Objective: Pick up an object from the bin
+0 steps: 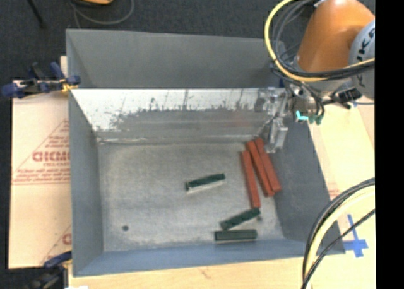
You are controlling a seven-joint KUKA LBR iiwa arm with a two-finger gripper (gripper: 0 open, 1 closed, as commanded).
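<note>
At the 2 o'clock corner of the bin floor, the gripper (275,141) hangs close to the rear wall and the right wall of the grey metal bin (189,70). Whether the gripper is open or closed cannot be told from this view.

**Nearest object.** A group of red-brown bars (260,169) lies directly at 6 o'clock from the gripper. The bars are long, flat and laid side by side, touching one another. Their long axis runs from 12 o'clock to 6 o'clock with a slight lean. Their upper ends sit at the gripper's tip; contact cannot be confirmed.

**Other objects.** There are 3 dark green bars on the floor, all apart from the gripper:
- Bar 1 (205,182) lies near the floor centre, at 8 o'clock from the gripper and well apart from the red-brown bars.
- Bar 2 (240,219) lies at 7 o'clock, tilted, just beside the lower end of the longest red-brown bar.
- Bar 3 (235,235) lies just beyond bar 2, parallel to the front wall and close against it.

A small dark speck (125,228) sits at the 8 o'clock corner of the floor.

**Obstructions.** The rear and right walls stand close to the gripper at 12 o'clock and 3 o'clock.

**Arm pose.** The arm enters from 3 o'clock over the right rim. The orange cover (328,32) sits above and outside the rear right corner, ringed by yellow cables (276,13). The gripper points steeply downward from it.
</note>
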